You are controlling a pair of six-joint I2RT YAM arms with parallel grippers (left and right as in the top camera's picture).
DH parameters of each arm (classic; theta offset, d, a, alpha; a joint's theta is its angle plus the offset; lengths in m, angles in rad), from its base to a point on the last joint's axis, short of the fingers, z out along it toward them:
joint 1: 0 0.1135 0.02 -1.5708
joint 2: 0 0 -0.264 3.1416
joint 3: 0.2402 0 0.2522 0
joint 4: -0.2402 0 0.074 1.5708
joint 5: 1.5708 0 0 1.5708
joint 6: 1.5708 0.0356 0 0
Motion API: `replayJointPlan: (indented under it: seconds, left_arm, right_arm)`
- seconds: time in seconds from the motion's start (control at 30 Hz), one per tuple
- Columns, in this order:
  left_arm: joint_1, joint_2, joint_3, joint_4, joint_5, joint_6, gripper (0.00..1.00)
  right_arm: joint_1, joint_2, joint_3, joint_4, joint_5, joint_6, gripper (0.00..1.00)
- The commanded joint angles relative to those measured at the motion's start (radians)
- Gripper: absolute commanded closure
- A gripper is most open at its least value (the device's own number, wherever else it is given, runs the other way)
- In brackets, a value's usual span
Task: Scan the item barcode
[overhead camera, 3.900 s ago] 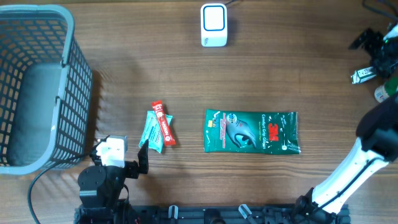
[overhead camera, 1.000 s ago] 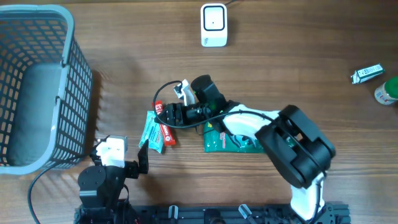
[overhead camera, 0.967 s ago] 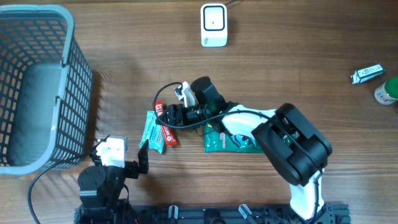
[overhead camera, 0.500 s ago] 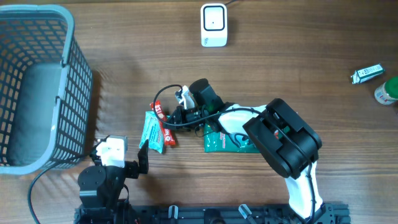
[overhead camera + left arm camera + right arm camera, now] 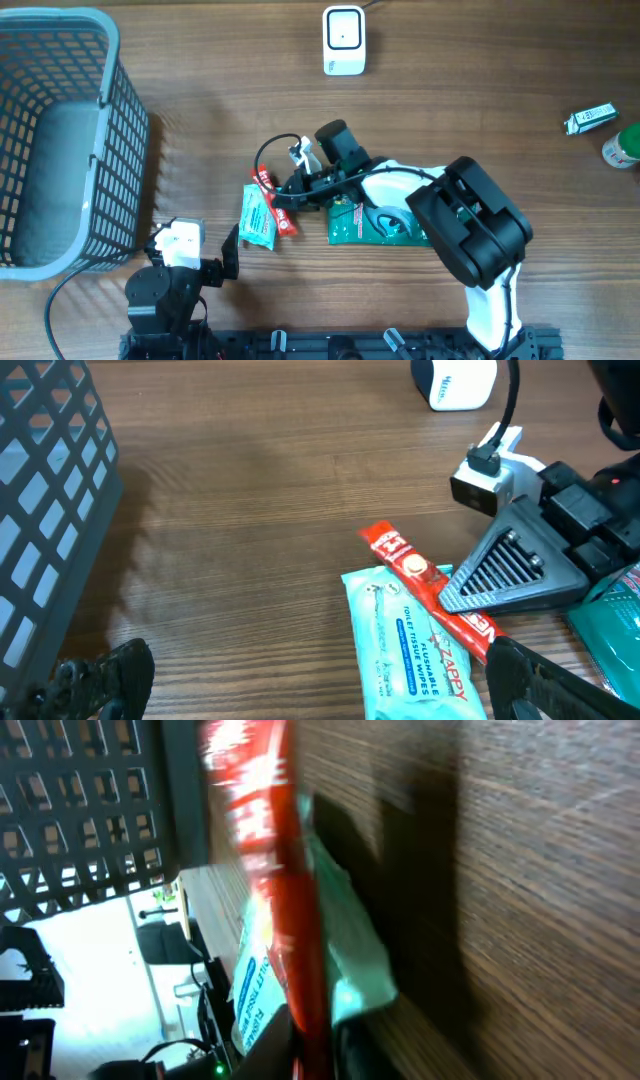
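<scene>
Gripping slim glossy red sachet (image 5: 408, 563), right pincer (image 5: 283, 202)

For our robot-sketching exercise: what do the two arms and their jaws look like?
The right arm has white links between black joint housings, a looping black cable and black, ribbed, wedge-shaped jaws. The left arm is black with a white block on top.

"TOILET TISSUE" is printed on the teal packet (image 5: 400, 650), lying at seven o'clock of the red stick (image 5: 415, 572), whose own lettering is unreadable.
</scene>
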Motion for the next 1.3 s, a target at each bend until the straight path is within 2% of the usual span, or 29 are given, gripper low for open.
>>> replayJointPlan:
  seconds: [0.0, 0.03, 0.27, 0.3, 0.4, 0.47, 0.5, 0.53, 0.57, 0.6, 0.63, 0.7, 0.77, 0.9, 1.03, 1.2, 1.27]
  left_arm:
    - [0.004, -0.002, -0.007, 0.003, -0.006, -0.01, 0.0]
    - [0.004, -0.002, -0.007, 0.003, -0.006, -0.01, 0.0]
    - [0.004, -0.002, -0.007, 0.003, -0.006, -0.01, 0.0]
    - [0.004, -0.002, -0.007, 0.003, -0.006, -0.01, 0.0]
    - [0.004, -0.002, -0.007, 0.003, -0.006, -0.01, 0.0]
    - [0.004, -0.002, -0.007, 0.003, -0.006, -0.01, 0.0]
    - [0.003, -0.002, -0.007, 0.003, -0.006, -0.01, 0.0]
    - [0.004, -0.002, -0.007, 0.003, -0.006, -0.01, 0.0]
    - [0.003, -0.002, -0.007, 0.003, -0.006, -0.01, 0.0]
    - [0.004, -0.002, -0.007, 0.003, -0.006, -0.01, 0.0]
    - [0.004, -0.002, -0.007, 0.003, -0.006, -0.01, 0.0]
    - [0.004, -0.002, -0.007, 0.003, -0.006, -0.01, 0.0]
    - [0.004, -0.002, -0.007, 0.003, -0.006, -0.01, 0.0]
    - [0.004, -0.002, -0.007, 0.003, -0.006, -0.01, 0.0]
    - [0.004, -0.002, -0.007, 0.003, -0.006, -0.01, 0.0]
    - [0.004, -0.002, -0.007, 0.003, -0.006, -0.01, 0.0]
    - [0.004, -0.002, -0.007, 0.003, -0.006, -0.01, 0.0]
  right_arm:
    - [-0.004, -0.027, 0.008, -0.045, -0.011, -0.07, 0.91]
    - [-0.012, -0.027, 0.008, -0.07, -0.005, -0.089, 0.95]
    - [-0.079, -0.035, 0.008, -0.2, 0.002, -0.191, 0.95]
    - [-0.09, -0.043, 0.008, -0.219, -0.002, -0.203, 0.93]
    - [-0.117, -0.082, 0.008, -0.302, -0.002, -0.236, 0.73]
    - [-0.12, -0.103, 0.008, -0.343, -0.001, -0.27, 0.69]
    - [-0.12, -0.11, 0.008, -0.373, -0.001, -0.276, 0.72]
    - [-0.117, -0.113, 0.008, -0.413, -0.001, -0.277, 0.88]
    - [-0.116, -0.112, 0.008, -0.44, 0.0, -0.285, 0.92]
    - [-0.116, -0.112, 0.007, -0.454, 0.008, -0.306, 0.89]
    - [-0.116, -0.112, 0.007, -0.462, 0.043, -0.315, 0.74]
    - [-0.116, -0.112, 0.007, -0.462, 0.105, -0.334, 0.54]
    - [-0.114, -0.112, 0.007, -0.461, 0.151, -0.357, 0.43]
    - [-0.112, -0.109, 0.007, -0.443, 0.151, -0.39, 0.36]
    - [-0.09, -0.107, 0.007, -0.431, 0.069, -0.543, 0.31]
    - [-0.089, -0.076, 0.008, -0.415, 0.011, -0.607, 0.32]
    - [-0.089, -0.052, 0.008, -0.4, -0.049, -0.607, 0.37]
